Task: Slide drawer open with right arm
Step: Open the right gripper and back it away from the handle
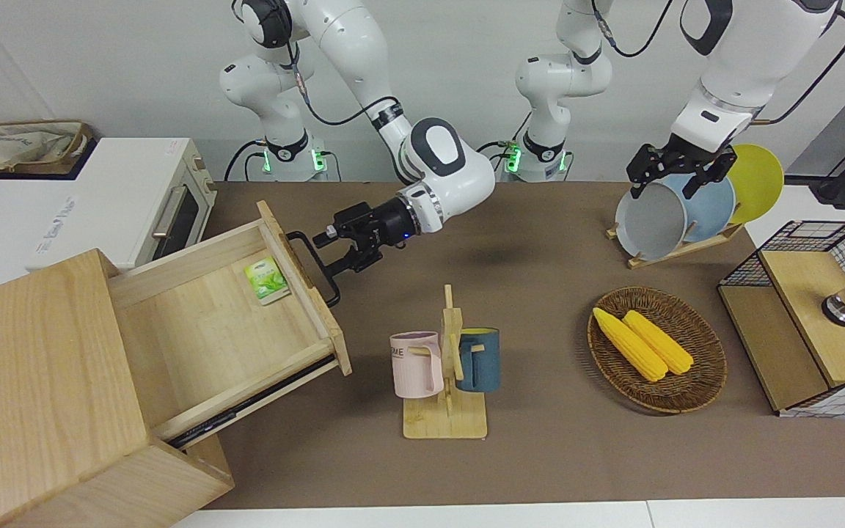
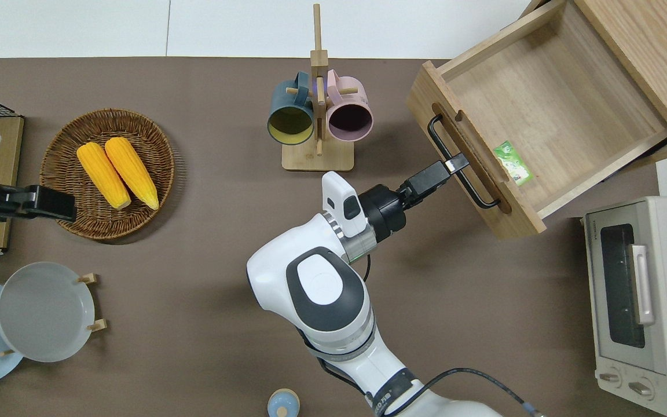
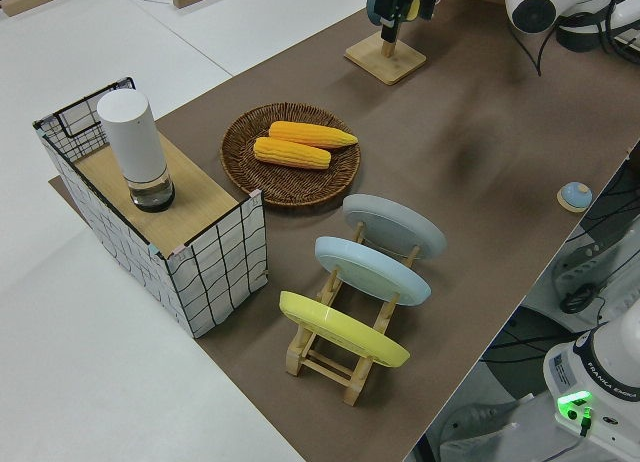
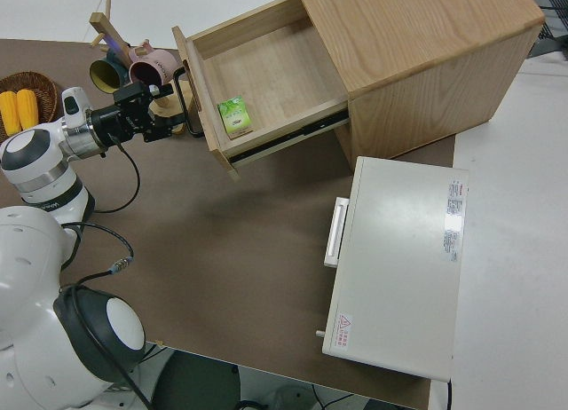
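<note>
The drawer (image 1: pixel 210 323) of the big pale wooden box (image 1: pixel 41 381) stands pulled far out; it also shows in the overhead view (image 2: pixel 542 98) and the right side view (image 4: pixel 266 73). Its black loop handle (image 1: pixel 317 265) faces the table's middle. My right gripper (image 1: pixel 336 249), with the blue light, is open at the handle (image 2: pixel 475 188), its fingers spread one above and one below the bar, not clamped on it. The gripper also shows in the overhead view (image 2: pixel 454 165). A small green packet (image 1: pixel 265 279) lies inside the drawer against its front panel. The left arm is parked, its gripper (image 1: pixel 668 180) open.
A white toaster oven (image 1: pixel 122 205) stands beside the box, nearer the robots. A mug rack (image 1: pixel 446 367) with a pink and a blue mug stands beside the drawer front, toward the table's middle. A basket of corn (image 1: pixel 657 348), a plate rack (image 1: pixel 679 213) and a mesh cabinet (image 1: pixel 811 323) lie at the left arm's end.
</note>
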